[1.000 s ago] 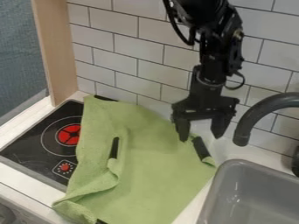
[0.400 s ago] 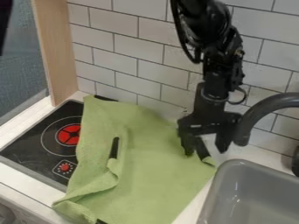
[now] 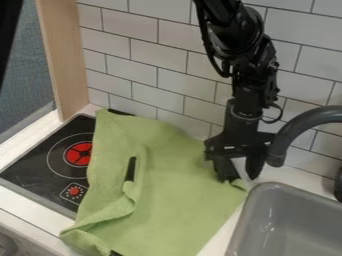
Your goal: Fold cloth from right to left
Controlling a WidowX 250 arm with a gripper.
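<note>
At lower centre we have the green cloth (image 3: 177, 200), its left side rumpled over the stove (image 3: 40, 162). Farther back, right of centre, the hand (image 3: 242, 178) has dropped to the cloth's right corner, fingers still apart. We judge it near a grip; the leftward fold remains to be made.

Matt rough green cloth (image 3: 177, 200) beside glossy black stovetop (image 3: 45, 172).
</note>
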